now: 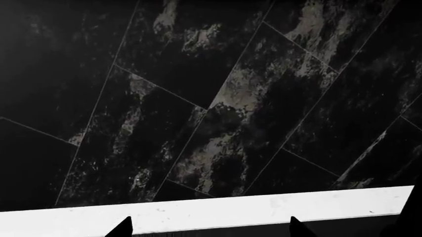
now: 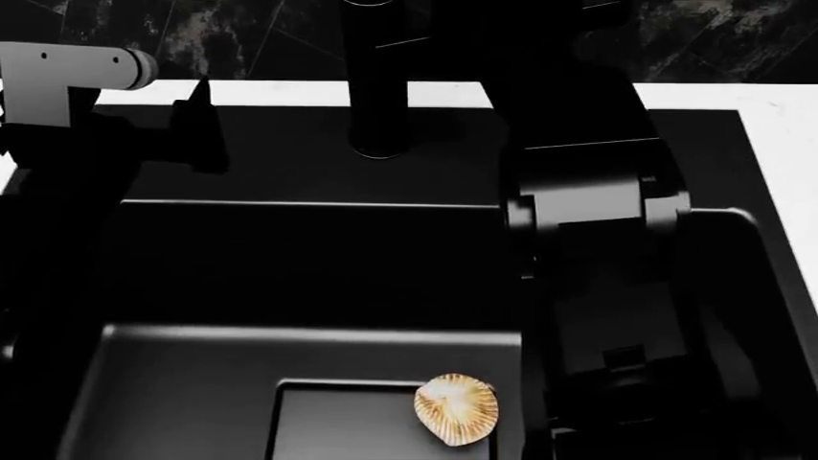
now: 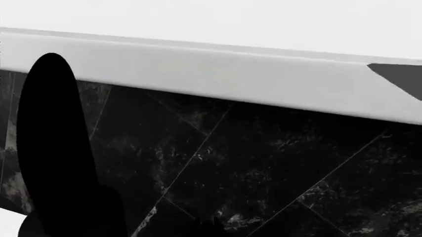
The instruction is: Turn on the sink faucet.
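Black on black out here, and it is making this one hard to call. Starting at nine o'clock in the head view, the left gripper (image 2: 205, 125) is hovering over the sink's (image 2: 192, 355) back ledge, and its wrist view is showing two dark tips spread well apart with nothing between them, so those jaws are standing released, pointed at the marbled dark wall tiles (image 1: 218, 98) and the white stone bench (image 1: 218, 212) edge. Moving across to twelve o'clock, the sink faucet (image 2: 378, 86) is rising as a thick dark post from the back deck of the basin, its top running out of frame, its lever not visible. Down at six o'clock a pale seashell (image 2: 457, 408) is lying on the drain panel (image 2: 345, 426), well clear of the action. Over at one to three o'clock the right arm (image 2: 595, 240) is reaching up just beside the post; its gripper is out of the head view, and the right wrist view is showing only a dark rounded shape near the tiles, so I cannot tell how those jaws are set. My read: the right arm is lining up on the lever. Doing it well means finding that lever first, pushing with a fingertip, not clamping, and keeping the elbow off the post.
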`<state>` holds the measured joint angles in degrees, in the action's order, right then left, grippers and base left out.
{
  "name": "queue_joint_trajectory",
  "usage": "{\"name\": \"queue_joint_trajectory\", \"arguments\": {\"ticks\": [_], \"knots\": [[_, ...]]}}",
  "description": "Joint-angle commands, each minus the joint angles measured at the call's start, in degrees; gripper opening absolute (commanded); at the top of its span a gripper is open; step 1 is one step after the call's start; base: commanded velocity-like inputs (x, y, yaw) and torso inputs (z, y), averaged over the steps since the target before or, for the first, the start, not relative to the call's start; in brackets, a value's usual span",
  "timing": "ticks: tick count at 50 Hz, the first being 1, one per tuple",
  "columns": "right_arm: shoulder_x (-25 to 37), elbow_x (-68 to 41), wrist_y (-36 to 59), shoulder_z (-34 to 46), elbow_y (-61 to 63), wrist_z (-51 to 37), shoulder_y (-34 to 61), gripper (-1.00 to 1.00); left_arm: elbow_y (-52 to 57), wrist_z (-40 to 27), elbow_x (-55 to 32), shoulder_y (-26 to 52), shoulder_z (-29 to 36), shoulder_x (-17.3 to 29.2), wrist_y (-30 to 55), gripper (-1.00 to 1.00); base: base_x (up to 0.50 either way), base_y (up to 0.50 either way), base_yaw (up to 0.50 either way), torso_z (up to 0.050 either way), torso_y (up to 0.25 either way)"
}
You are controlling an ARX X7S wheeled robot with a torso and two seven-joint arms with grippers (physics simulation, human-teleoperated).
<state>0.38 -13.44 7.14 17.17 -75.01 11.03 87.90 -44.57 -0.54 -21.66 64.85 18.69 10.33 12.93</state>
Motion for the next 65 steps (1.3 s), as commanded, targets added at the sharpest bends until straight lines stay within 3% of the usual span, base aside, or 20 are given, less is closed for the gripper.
{"name": "queue_joint_trajectory", "arguments": {"ticks": [1, 9, 14, 24, 46, 65], "knots": [[-0.3, -2.4, -1.2, 2.0, 0.1, 0.7, 1.1, -1.00, -0.1, -0.4, -0.2, -0.1, 0.1, -0.4, -0.2, 1.00, 0.00, 0.00, 0.00, 0.000, 0.000], [0.2, -8.0, -1.7, 7.5, 3.1, -0.2, -0.6, -1.00, -0.6, -0.5, -0.6, 0.2, -0.2, -0.2, -0.3, 1.00, 0.00, 0.00, 0.00, 0.000, 0.000], [5.1, -9.7, 9.2, 8.3, 26.7, -5.2, -9.8, -1.00, -1.3, -0.4, -0.5, 0.4, 0.0, -0.5, -0.6, 1.00, 0.00, 0.00, 0.00, 0.000, 0.000], [9.7, -12.5, 17.5, 8.1, 45.1, -9.6, -18.3, -1.00, 0.4, -1.0, -0.9, 0.2, -0.1, 0.1, 0.7, 1.00, 0.00, 0.00, 0.00, 0.000, 0.002], [13.9, -15.4, 23.7, 7.5, 59.9, -14.2, -25.0, -1.00, 1.0, -1.2, -1.6, -1.1, -0.2, 0.8, 0.6, 1.00, 0.00, 0.00, 0.00, 0.000, 0.001], [14.6, -14.2, 22.9, 5.0, 56.1, -18.5, -23.2, -1.00, 0.9, -1.6, -1.8, -1.3, 0.1, 0.5, 0.6, 1.00, 0.00, 0.00, 0.00, 0.000, 0.001]]}}
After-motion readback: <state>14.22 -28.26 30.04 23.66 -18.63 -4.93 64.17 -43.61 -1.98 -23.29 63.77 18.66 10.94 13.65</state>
